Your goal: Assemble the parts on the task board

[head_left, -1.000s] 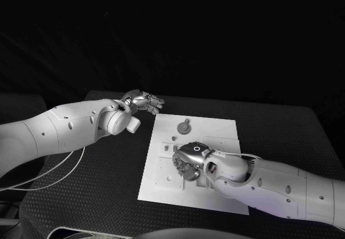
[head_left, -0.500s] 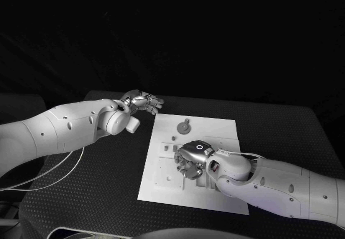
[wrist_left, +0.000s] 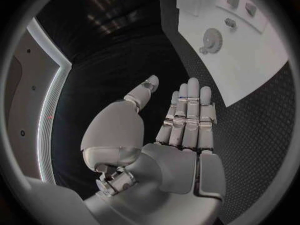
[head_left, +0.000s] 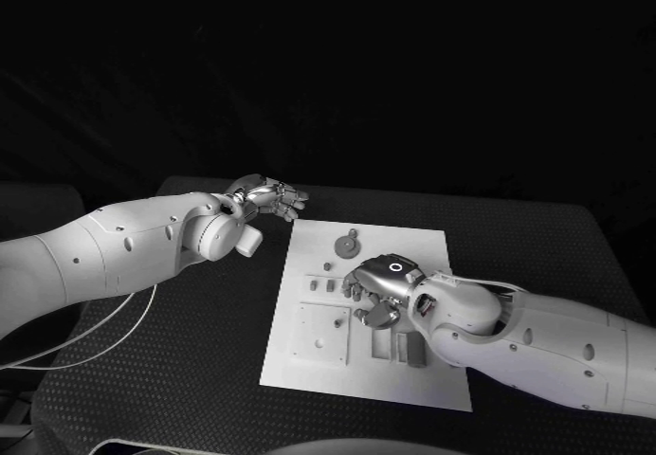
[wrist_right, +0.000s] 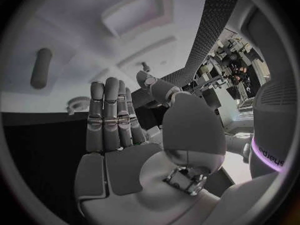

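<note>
Dim scene, dark surroundings, bright glare on white task board [head_left: 410,248], fisheye bending at wrist-view edges

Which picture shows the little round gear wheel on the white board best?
The head view: the gear lies unblocked near the task board's far edge. The left wrist view shows it small, beyond the open left hand. In the right wrist view I can't pick it out surely.

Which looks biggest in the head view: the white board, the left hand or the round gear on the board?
1. Board
2. Left hand
3. Gear
The hand may sit nearer the camera than the gear, so the true gap is unsure.
</note>
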